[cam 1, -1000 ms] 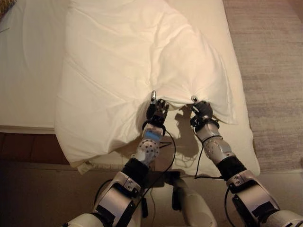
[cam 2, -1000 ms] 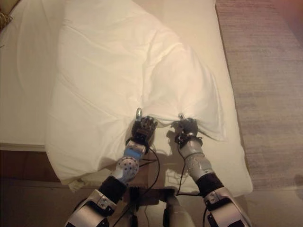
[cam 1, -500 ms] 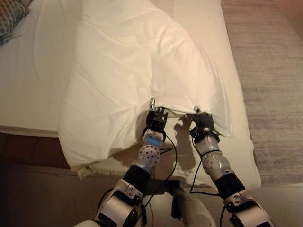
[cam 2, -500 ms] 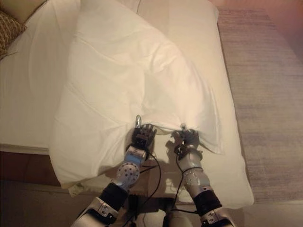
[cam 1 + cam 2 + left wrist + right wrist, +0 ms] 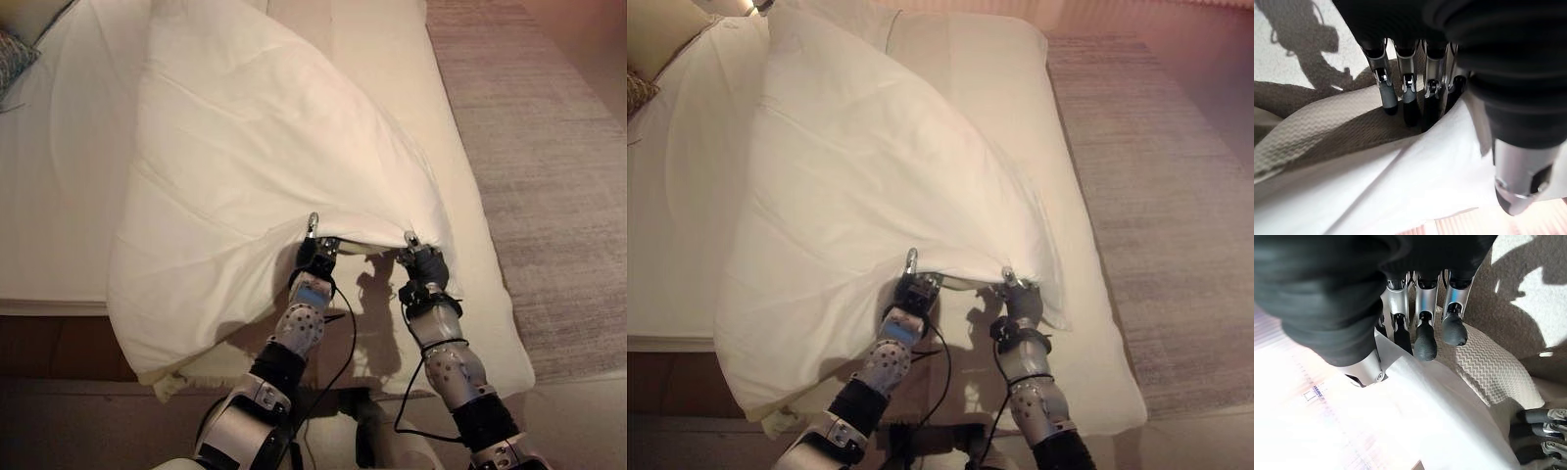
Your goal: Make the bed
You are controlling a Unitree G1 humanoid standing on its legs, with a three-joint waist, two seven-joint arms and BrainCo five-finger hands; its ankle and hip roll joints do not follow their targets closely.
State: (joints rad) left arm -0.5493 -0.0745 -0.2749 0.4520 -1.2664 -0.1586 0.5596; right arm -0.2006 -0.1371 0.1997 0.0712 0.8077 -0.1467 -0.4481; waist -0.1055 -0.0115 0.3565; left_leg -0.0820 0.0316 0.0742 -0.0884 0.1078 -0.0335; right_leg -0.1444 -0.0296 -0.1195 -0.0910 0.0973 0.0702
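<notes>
Duvet [image 5: 255, 166], white and puffy, lies slanted across the bed [image 5: 460, 186], wide at the near end and narrowing toward the head, with its near left corner spilling over the bed's side. Its near edge is lifted off the mattress, stretched between the two hands, and soft creases fan out from each grip.

The step in hand looks like the pull-and-spread: the cover is held by its edge, ready to be drawn straight. The next move likely calls for both hands to travel together, keeping the edge taut, swinging it square with the mattress and laying it flat before letting go; an uneven pull would leave it skewed.

In the left wrist view the left hand [image 5: 1415, 98] curls its fingers under the white fabric, with the thumb on top, pinching the edge. In the right wrist view the right hand [image 5: 1420, 333] does the same, fingers bent beneath and thumb pressed above. The two hands are near each other at the foot of the bed.

A patterned cushion [image 5: 12, 54] sits at the far left, and a grey rug [image 5: 549, 176] runs along the bed's right side.
</notes>
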